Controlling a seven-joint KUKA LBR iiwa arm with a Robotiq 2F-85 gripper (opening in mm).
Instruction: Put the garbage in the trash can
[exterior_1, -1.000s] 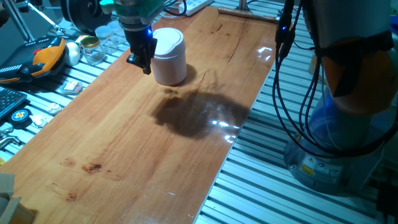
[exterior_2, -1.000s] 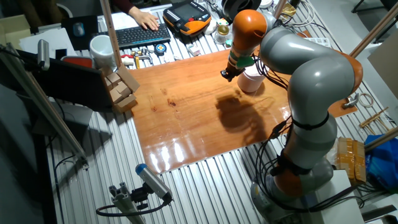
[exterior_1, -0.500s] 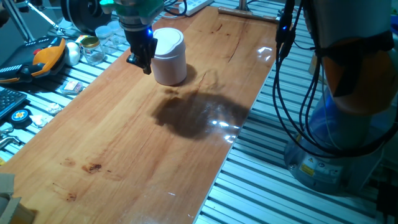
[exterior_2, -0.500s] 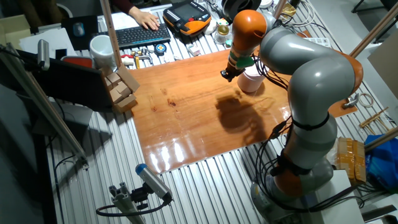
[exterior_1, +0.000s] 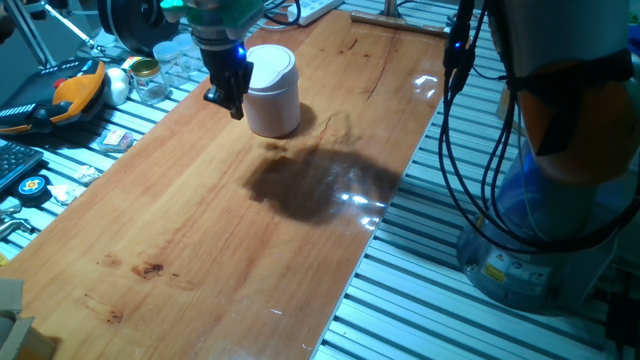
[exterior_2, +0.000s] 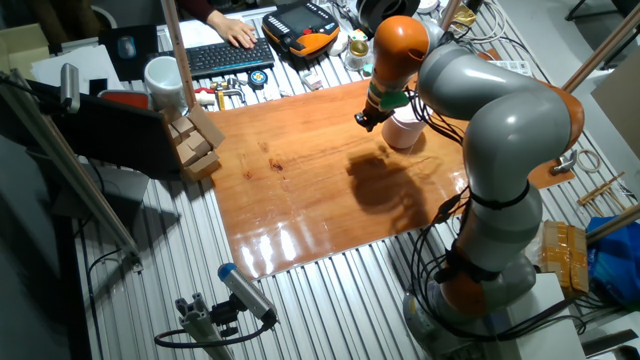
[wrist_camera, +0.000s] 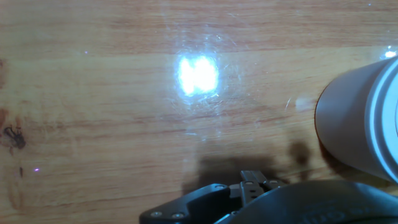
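The trash can (exterior_1: 272, 90), a small white bin with a domed lid, stands upright near the far end of the wooden table (exterior_1: 200, 240). It also shows as the trash can (exterior_2: 405, 131) in the other fixed view and at the right edge of the hand view as the trash can (wrist_camera: 360, 118). My gripper (exterior_1: 227, 102) hangs just left of the bin, close to its side and well above the wood; it appears too as the gripper (exterior_2: 366, 119). Its dark fingers are too small and too dark to read. The garbage is hidden in every view.
Clear glass jars (exterior_1: 152, 78), an orange-and-black device (exterior_1: 75, 90) and flat paper scraps (exterior_1: 118, 138) lie off the table's left edge. A keyboard (exterior_2: 228, 57) under a person's hand, a white mug (exterior_2: 162, 76) and wooden blocks (exterior_2: 195, 140) sit beyond the table's far corner.
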